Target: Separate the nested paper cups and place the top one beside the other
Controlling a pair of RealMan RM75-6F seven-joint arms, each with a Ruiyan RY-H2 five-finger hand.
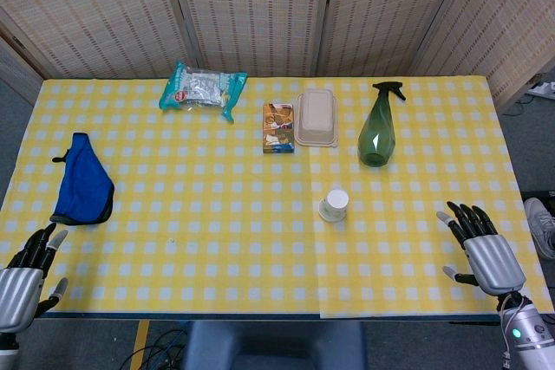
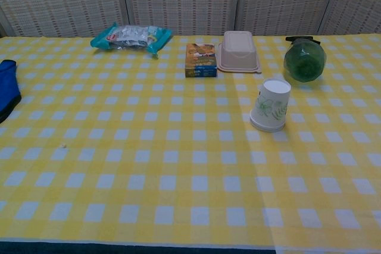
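Paper cups [image 1: 333, 204] stand nested, well apart from both empty, spread hands [image 1: 482, 251] [image 1: 24, 276].

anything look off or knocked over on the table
Nothing is spilled or damaged. The paper cups stand upside down, wide rim on the cloth, still nested as far as can be seen. The green spray bottle is lying on its side. Both hands, left and right, rest open at the near table edge, touching nothing.

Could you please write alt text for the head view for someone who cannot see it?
Upside-down nested paper cups stand untouched on a yellow checked table, with the left robot hand and right robot hand open at the near corners. Beyond lie a green spray bottle, a snack bag and a blue pouch.
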